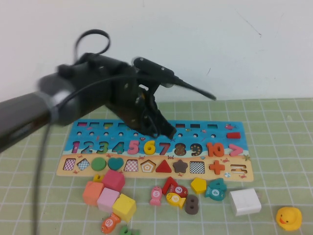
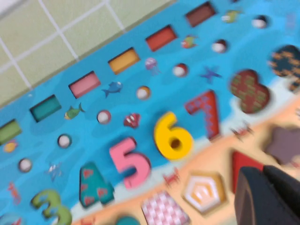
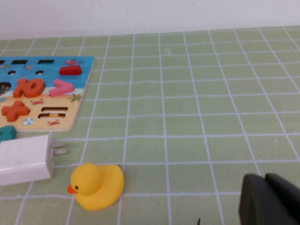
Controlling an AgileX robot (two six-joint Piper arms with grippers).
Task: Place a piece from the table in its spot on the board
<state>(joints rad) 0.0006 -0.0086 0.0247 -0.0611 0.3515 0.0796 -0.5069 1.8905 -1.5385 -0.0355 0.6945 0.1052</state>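
The yellow numeral "6" [image 1: 149,147] lies in its place on the board [image 1: 203,139], between the pink 5 and the red 7. It also shows in the left wrist view [image 2: 172,136], flat in its recess. My left gripper [image 1: 166,133] hangs well above the board's blue part, behind the 6 and 7, shut and empty. In the left wrist view its dark fingers [image 2: 269,197] show over the tan shape row. My right gripper [image 3: 269,199] is shut and empty over the green mat, to the right of the board; it is out of the high view.
Loose pieces lie in front of the board: an orange cube [image 1: 93,192], a magenta cube [image 1: 113,180], a yellow cube [image 1: 124,207], a yellow pentagon [image 1: 198,185], a brown 8 [image 1: 191,204]. A white charger [image 1: 245,201] and a rubber duck [image 1: 288,218] lie at the front right.
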